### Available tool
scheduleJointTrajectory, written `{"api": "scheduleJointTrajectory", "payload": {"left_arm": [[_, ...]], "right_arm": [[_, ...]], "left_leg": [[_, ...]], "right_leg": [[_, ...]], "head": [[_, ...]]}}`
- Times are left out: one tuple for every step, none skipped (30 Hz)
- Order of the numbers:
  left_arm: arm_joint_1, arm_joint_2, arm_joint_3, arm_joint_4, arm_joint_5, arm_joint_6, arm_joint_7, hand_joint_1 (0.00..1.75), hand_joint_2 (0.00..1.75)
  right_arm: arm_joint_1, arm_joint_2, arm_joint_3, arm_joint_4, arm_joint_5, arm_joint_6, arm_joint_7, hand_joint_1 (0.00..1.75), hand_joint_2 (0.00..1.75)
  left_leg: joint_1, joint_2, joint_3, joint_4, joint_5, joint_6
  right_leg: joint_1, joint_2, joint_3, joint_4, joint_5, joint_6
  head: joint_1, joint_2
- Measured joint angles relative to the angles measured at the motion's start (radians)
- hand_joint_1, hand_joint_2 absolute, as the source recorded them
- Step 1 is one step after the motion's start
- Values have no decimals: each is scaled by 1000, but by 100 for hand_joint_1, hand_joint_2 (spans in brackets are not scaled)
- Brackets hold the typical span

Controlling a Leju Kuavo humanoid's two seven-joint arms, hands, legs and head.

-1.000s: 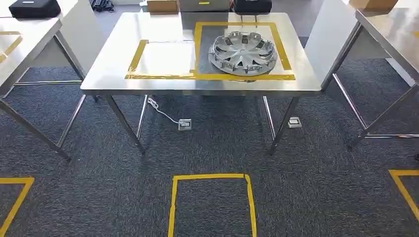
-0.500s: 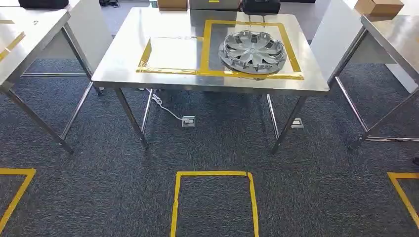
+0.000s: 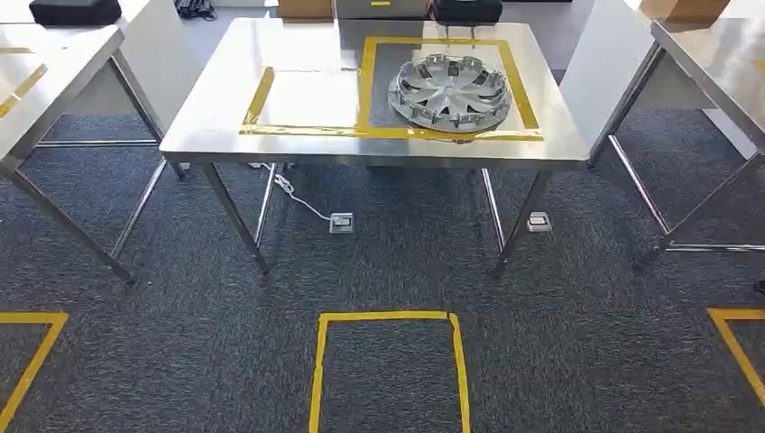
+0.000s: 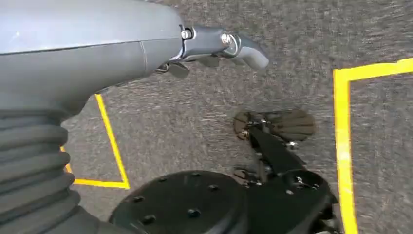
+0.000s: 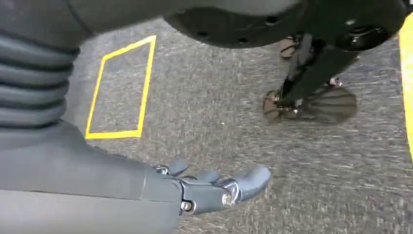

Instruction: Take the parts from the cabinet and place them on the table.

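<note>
A silver wheel cover [image 3: 449, 92] lies flat on the steel table [image 3: 221, 104] ahead of me, inside the right-hand square of yellow tape [image 3: 365, 86]. The smaller taped area [image 3: 255, 101] to its left holds nothing. My left hand [image 4: 219, 46] hangs beside my body over the grey carpet, fingers stretched out and holding nothing. My right hand [image 5: 214, 187] hangs the same way on the other side, fingers apart and bare. The cabinet is out of sight.
Steel tables stand at the left [image 3: 50, 63] and right [image 3: 713, 54], with narrow gaps beside the middle one. A yellow taped square [image 3: 388, 317] marks the carpet before me. Two floor sockets [image 3: 341, 222] and a cable lie under the table. Boxes [image 3: 305, 8] sit behind it.
The whole picture has swayed right and then back a little, so the camera has moved. The wheel cover keeps its place on the table.
</note>
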Motion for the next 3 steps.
{"api": "scheduleJointTrajectory", "payload": {"left_arm": [[3, 0, -4, 1, 2, 0, 0, 0, 0], [4, 0, -8, 3, 2, -1, 0, 0, 0], [6, 0, -12, 4, 2, -1, 0, 0, 0]], "right_arm": [[-1, 0, -3, -3, 0, 0, 0, 0, 0], [-2, 0, -4, -7, -1, 0, 0, 0, 0], [-3, 0, -5, -10, -1, 0, 0, 0, 0]], "left_leg": [[0, 0, 0, 0, 0, 0], [0, 0, 0, 0, 0, -1], [0, 0, 0, 0, 0, -1]], "right_leg": [[0, 0, 0, 0, 0, 0], [0, 0, -1, 1, 0, 0], [0, 0, -1, 1, 0, -1]], "head": [[0, 0], [0, 0], [0, 0]]}}
